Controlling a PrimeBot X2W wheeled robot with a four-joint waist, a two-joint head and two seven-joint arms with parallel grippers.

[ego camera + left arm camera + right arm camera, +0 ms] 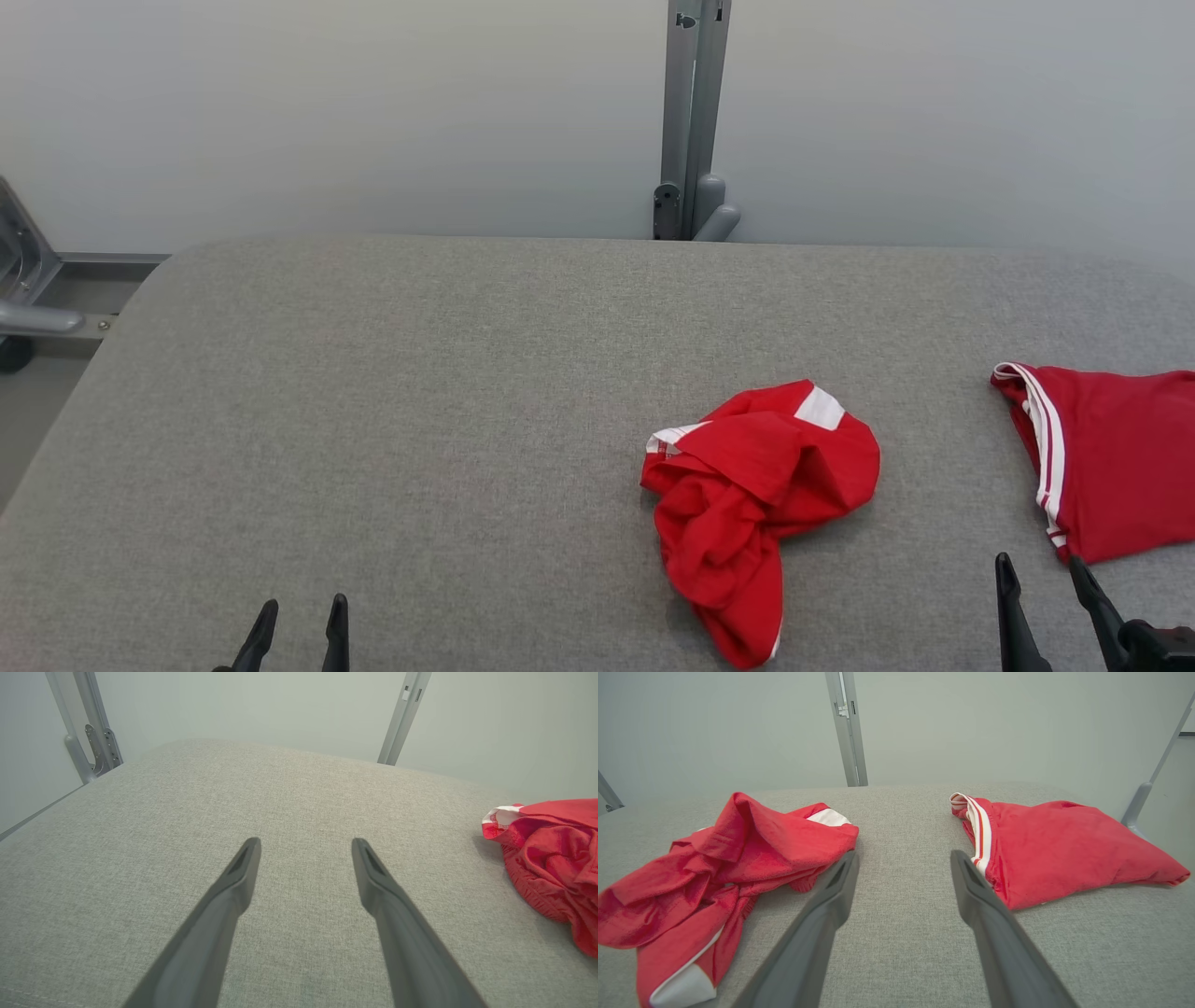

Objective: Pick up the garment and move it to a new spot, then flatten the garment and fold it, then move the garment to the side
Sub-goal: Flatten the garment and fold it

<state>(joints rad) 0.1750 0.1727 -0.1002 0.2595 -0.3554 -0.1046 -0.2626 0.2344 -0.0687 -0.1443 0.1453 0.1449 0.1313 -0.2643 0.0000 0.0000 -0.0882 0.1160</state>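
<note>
1. A grey fabric table [373, 420] spans the scene.
2. The crumpled red garment [756, 495] lies on it, right of centre.
3. A second garment [1120, 457], lying flat, sits at the right edge, well apart.
4. The left gripper [304, 602] and right gripper [1039, 560] hover at the near edge, spread wide and empty.

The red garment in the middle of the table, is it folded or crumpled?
Crumpled. The middle red garment lies bunched in a heap on the grey table, full of uneven creases, with no squared edges.
</note>
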